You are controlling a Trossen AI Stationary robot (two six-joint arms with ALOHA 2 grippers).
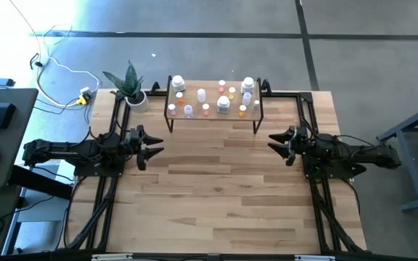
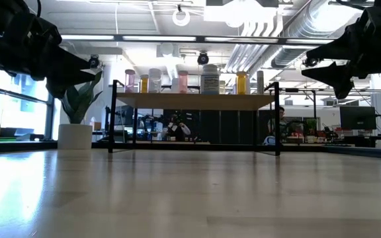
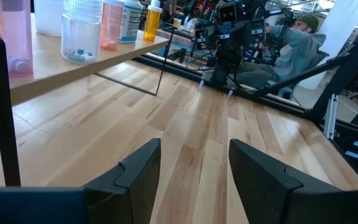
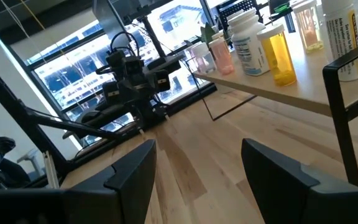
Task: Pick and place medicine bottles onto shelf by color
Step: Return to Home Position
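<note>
— Where does the shelf (image 1: 212, 116) lie from the arms?

— Between the two and a little beyond. It is ahead of each gripper and off toward the far edge of the table (image 1: 216, 203). Its long axis runs crosswise, parallel to the line from the left gripper (image 1: 156, 146) to the right gripper (image 1: 273, 143).

— Which arm is nearer?

— Neither, to speak of. Each end of the shelf sits near the tips on its own side.

— And the bottles (image 1: 223, 104)?

— Every one I can see stands on the shelf, upright with its cap up and its long axis vertical. They are spread along the board.

— The jaws?

— Both pairs are spread apart with nothing between them. They hang above the table and point at each other.

— So what does the coming move turn on?

— As I judge it, nothing is left to fetch. Each arm only has to draw back from the shelf, straight along its own line and clear of the shelf's legs.
</note>
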